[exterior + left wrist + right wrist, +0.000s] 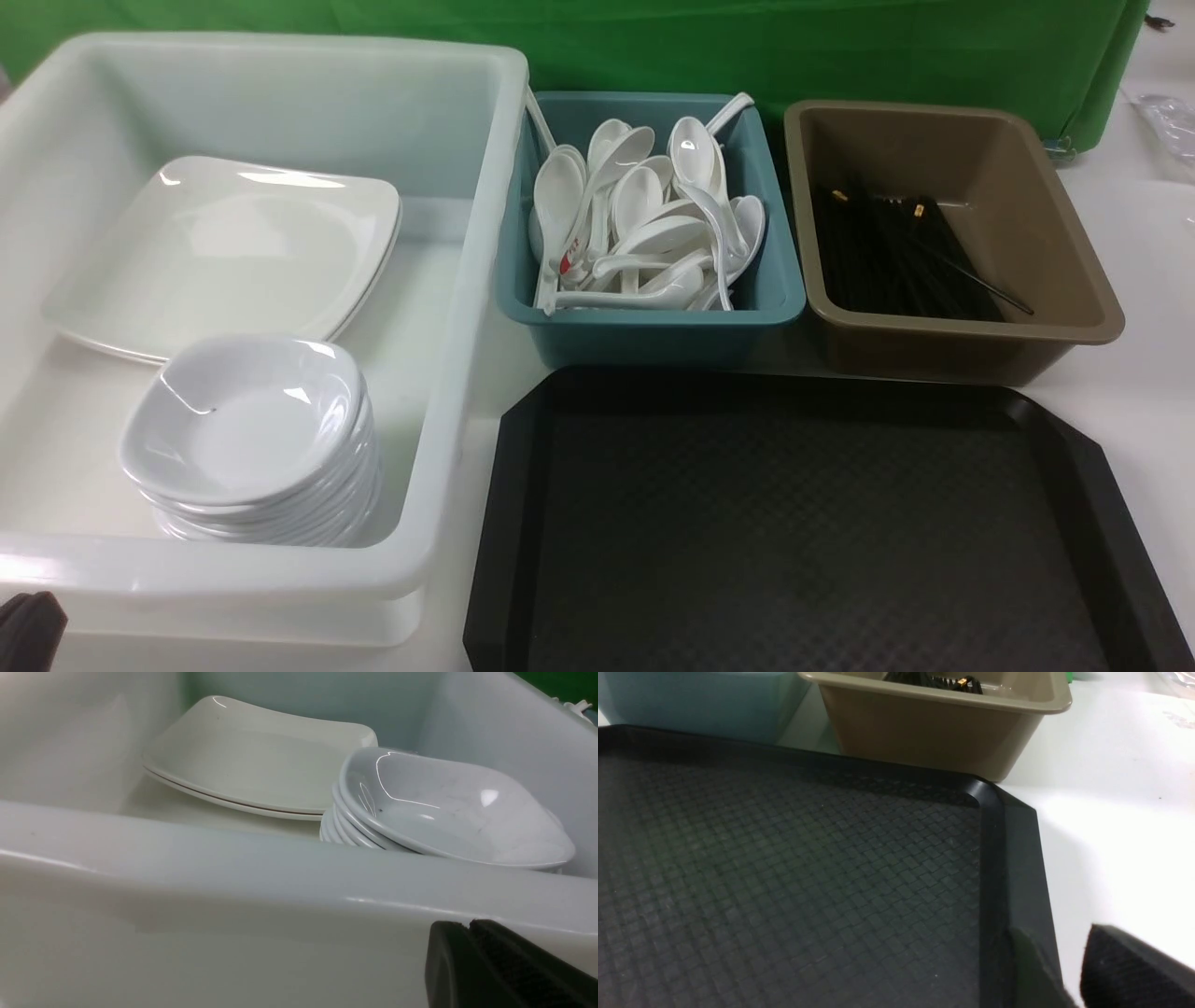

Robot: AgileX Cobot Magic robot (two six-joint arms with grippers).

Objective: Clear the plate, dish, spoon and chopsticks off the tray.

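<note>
Front view — spoons (pixel 568 257) in teal tub (pixel 653 322), barely seen by left wrist

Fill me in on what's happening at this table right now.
Nothing is being handled. The black tray lies bare. The plate and a stack of small dishes sit in the white tub, spoons fill the teal tub, one with a red mark, and black chopsticks lie in the brown tub. The left gripper is shut outside the white tub; the right gripper is slightly open at the tray's edge.
</note>
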